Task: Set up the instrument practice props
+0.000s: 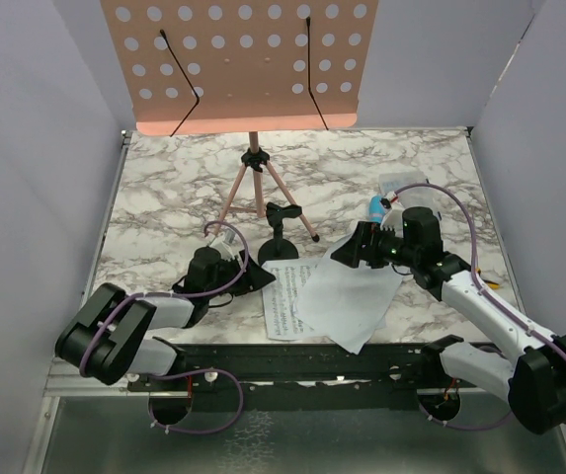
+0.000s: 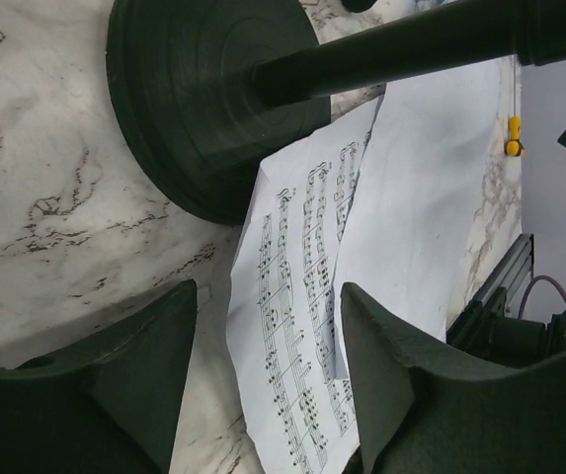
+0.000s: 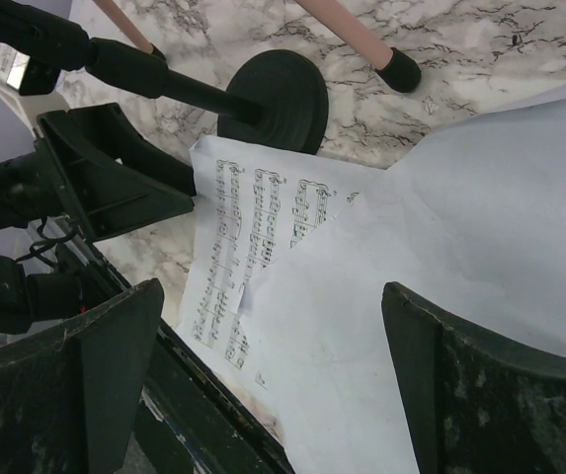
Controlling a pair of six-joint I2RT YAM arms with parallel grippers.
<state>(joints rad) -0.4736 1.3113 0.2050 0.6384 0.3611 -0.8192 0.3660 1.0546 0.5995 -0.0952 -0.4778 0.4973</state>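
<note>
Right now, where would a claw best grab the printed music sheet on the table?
Probably its uncovered left edge, coming from the side of the left claw. The printed sheet lies flat; the blank page overlaps its right side and the mic stand base sits at its far end.

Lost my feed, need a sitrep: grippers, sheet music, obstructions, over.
Left gripper open over printed page edge. Right gripper open over blank-side page. Pages overlapping, flat, not on pink stand. Mic stand base crowds printed page.

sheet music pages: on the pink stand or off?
Off. Both sheet-music pages lie overlapping on the table beside the mic stand; the pink music stand holds none.
</note>
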